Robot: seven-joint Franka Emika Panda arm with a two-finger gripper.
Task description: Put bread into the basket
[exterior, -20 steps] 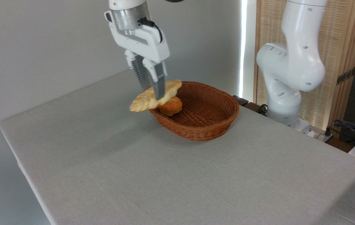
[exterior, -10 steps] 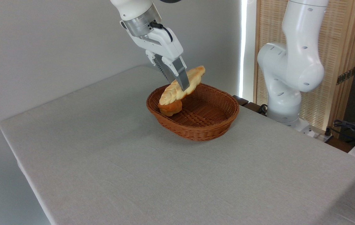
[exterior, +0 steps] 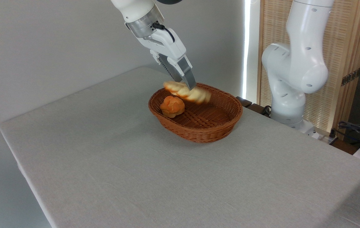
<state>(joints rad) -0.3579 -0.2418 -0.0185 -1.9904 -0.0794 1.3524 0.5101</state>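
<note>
Your pincer tilts down over the far rim of the basket, its fingertips at the bread; motion blur hides whether it grips the loaf or has let go. You have one braided bread, blurred, above the basket's interior near the back rim. One round orange bun lies inside at the left. One basket sits on the desk.

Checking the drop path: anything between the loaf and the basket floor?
Nothing visible blocks it. The bread, blurred, is at the pincer tips above the basket, over bare wicker. The round bun lies at the basket's left end, beside the path.
</note>
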